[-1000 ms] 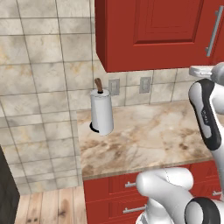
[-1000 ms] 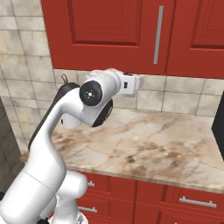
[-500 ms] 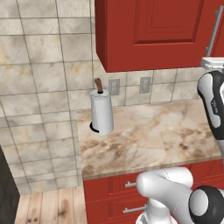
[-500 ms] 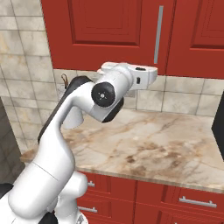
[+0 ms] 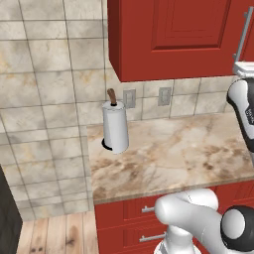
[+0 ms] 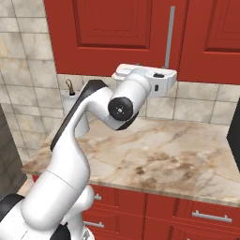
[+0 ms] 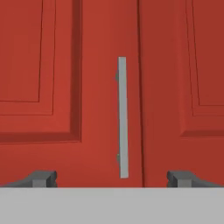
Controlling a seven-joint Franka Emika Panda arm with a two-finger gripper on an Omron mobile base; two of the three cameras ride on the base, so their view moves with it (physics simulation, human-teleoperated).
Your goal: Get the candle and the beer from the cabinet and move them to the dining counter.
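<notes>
The two-finger gripper (image 7: 112, 178) stands with its dark fingertips (image 7: 41, 178) spread as wide as they go and nothing between them, facing the closed doors of the red wooden wall cabinet (image 7: 52, 87). Straight ahead of the claw, centred between the two tips, is the cabinet's long silver bar handle (image 7: 123, 117), its long axis vertical, its lower end just above the level of the tips; the seam between the two panelled doors runs just to the right of it. In the right base view the white hand sits in front of the cabinet's bottom edge, beneath the handle's foot. Below the cabinet lies the narrow beige-and-brown marbled counter (image 6: 154, 154) against the tiled wall (image 5: 49, 99), with red drawers with horizontal silver handles (image 6: 187, 215) under it. To the cabinet's lower left, at the back of that counter, stands an upright white paper-towel roll on a brown-tipped spindle (image 5: 115, 126); two grey wall sockets (image 5: 130, 97) sit on the tiles beneath the cabinet.
</notes>
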